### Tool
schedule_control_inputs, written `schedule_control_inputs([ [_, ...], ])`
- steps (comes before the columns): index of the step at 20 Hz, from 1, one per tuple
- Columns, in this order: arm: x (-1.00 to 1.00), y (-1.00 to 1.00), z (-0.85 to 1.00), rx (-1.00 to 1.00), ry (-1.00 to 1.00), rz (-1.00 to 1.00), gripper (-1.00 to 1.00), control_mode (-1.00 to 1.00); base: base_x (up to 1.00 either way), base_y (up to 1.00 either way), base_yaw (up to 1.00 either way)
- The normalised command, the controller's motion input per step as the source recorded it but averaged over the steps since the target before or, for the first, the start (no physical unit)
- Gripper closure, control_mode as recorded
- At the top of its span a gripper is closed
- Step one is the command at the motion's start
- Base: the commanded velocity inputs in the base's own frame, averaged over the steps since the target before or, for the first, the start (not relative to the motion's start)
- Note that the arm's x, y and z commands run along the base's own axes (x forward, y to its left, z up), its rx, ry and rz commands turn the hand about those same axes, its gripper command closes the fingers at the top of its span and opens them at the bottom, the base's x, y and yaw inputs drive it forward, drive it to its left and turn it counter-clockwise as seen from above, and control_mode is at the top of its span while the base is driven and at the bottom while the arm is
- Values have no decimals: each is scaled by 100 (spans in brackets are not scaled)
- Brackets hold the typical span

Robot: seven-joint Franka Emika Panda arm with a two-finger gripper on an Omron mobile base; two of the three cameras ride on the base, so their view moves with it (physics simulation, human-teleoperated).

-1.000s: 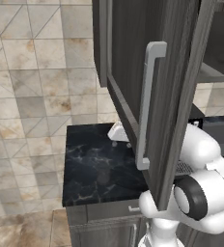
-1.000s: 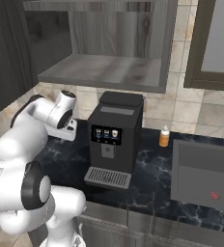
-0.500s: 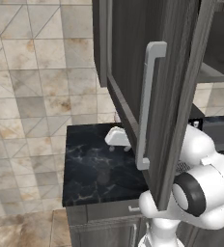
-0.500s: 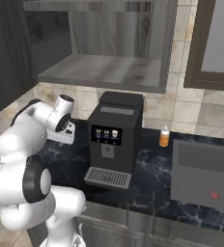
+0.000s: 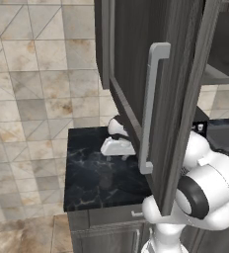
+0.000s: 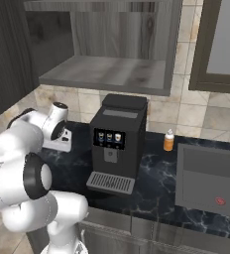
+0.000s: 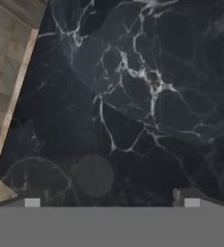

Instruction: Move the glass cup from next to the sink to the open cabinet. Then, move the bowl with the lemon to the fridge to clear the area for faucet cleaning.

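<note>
Pincer [image 7: 109, 198] spread wide, empty, pointing down over dark marble counter [image 7: 133, 96]

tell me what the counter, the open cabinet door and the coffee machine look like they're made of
Counter: polished black marble or a look-alike, going by the white veining and soft sheen.
Open cabinet door: dark grey-brown wood or veneer, matte, with vertical grain; its bar handle looks like pale brushed metal.
Coffee machine: probably matte black plastic, with a ribbed grey drip tray.
</note>
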Motion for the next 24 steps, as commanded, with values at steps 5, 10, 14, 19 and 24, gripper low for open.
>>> schedule_control_inputs([
  [5, 0, 0, -32, -6, -1, 0, -100, -100, 0, 0, 0],
  [10, 17, 10, -18, -3, -3, 0, -100, -100, 0, 0, 0],
  [14, 19, 20, 0, 0, -1, 0, -100, -100, 0, 0, 0],
  [19, 2, 6, -5, 0, 0, 0, -100, -100, 0, 0, 0],
  [24, -26, 0, -34, 0, 0, 0, -100, -100, 0, 0, 0],
])
